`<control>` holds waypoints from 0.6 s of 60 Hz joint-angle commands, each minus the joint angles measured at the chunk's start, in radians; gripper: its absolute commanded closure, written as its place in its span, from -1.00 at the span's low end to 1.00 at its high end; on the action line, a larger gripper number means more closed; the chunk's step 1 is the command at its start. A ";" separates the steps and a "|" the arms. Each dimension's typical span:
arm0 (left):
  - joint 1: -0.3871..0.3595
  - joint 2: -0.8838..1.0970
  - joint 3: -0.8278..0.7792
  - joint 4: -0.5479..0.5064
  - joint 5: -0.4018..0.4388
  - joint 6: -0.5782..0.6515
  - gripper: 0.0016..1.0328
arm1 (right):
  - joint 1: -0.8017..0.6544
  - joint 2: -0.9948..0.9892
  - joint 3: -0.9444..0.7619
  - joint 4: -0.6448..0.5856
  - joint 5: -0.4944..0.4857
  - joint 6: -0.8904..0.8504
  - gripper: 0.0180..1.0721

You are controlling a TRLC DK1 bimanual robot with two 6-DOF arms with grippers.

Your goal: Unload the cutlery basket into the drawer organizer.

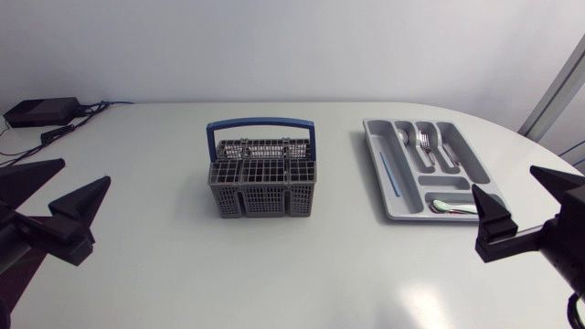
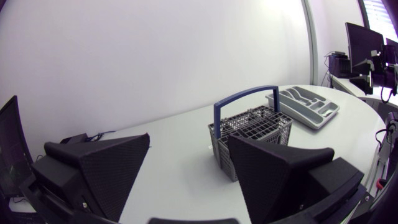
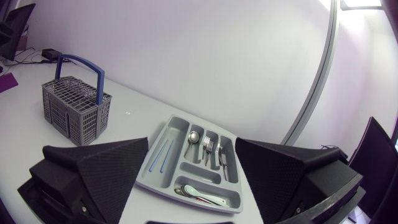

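Grey plastic mesh forms the cutlery basket [image 1: 262, 179], which stands upright near the middle of the white surface [image 1: 183, 274] with its blue handle [image 1: 260, 123] arched over the top. At 3 o'clock from it, well apart, lies the grey drawer organizer [image 1: 377, 174], flat on the surface with its long compartments running toward 12 o'clock. Thin blue sticks [image 1: 390, 172] lie in the long compartment nearest the basket, forks [image 1: 425, 142] sit in a middle one, and pale spoons [image 1: 452, 206] rest in the crosswise compartment at the organizer's 6 o'clock end. The left end effector [image 1: 87, 172] hangs above the surface at about 8 o'clock from the basket, well clear of it, its two wedge fingers spread apart and gripping nothing. The right end effector [image 1: 503, 178] sits at 4 o'clock from the organizer, close to its near corner, fingers likewise wide apart and empty. A black box [image 1: 41, 111] with cables lies at 10 o'clock, by the far edge.
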 commanded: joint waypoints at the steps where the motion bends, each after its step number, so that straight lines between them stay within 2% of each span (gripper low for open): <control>1: 0.009 -0.032 -0.060 0.036 -0.019 -0.045 -0.90 | -0.017 -0.027 -0.049 0.029 -0.011 0.061 -0.91; 36: 0.019 -0.217 -0.350 0.240 -0.146 -0.202 -0.90 | -0.104 -0.181 -0.262 0.169 -0.080 0.286 -0.91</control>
